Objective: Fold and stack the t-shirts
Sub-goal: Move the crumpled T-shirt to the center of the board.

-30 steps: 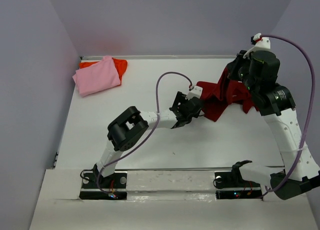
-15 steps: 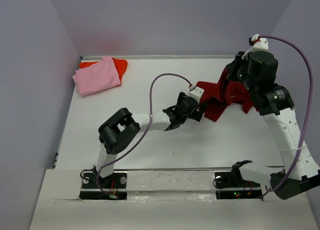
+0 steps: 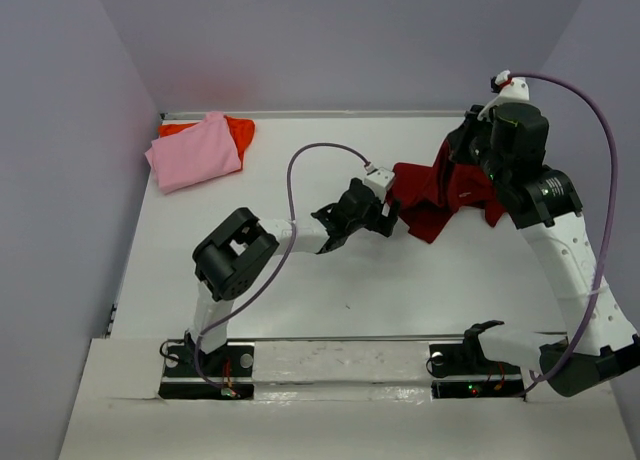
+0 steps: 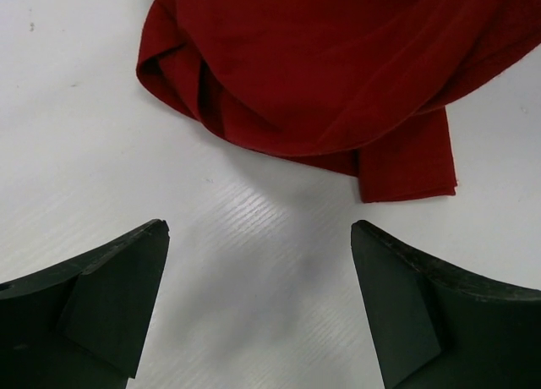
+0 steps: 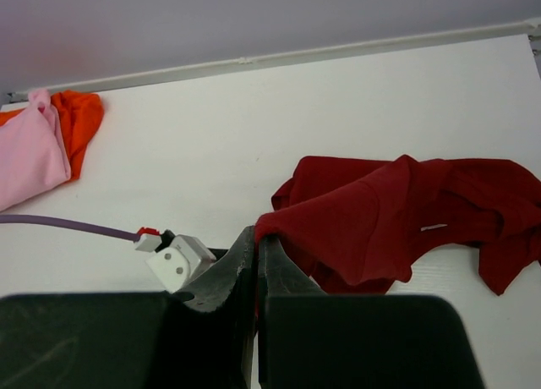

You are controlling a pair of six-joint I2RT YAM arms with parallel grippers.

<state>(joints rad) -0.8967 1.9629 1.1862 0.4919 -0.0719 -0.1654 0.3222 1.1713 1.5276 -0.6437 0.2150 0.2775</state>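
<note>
A dark crimson t-shirt (image 3: 440, 195) lies crumpled at the right of the white table (image 3: 300, 290). My right gripper (image 5: 256, 232) is shut on a raised fold of the crimson t-shirt (image 5: 397, 211), lifting that edge while the rest drapes onto the table. My left gripper (image 4: 258, 228) is open just above the bare table, its jaws wide apart and empty, a short way from the near hem of the crimson t-shirt (image 4: 321, 68). In the top view the left gripper (image 3: 388, 216) sits at the shirt's left edge. A folded light pink t-shirt (image 3: 195, 150) lies on an orange-red t-shirt (image 3: 240, 130) in the far left corner.
Purple cables loop above both arms, one over the left forearm (image 3: 320, 155). Walls close the table at the back (image 3: 350, 113), left and right. The left arm's elbow (image 3: 235, 255) stands over the table's left part.
The left arm's elbow has swung left and its open gripper has drawn slightly left along the shirt's edge. The right gripper, still holding the crimson shirt, has shifted slightly left.
</note>
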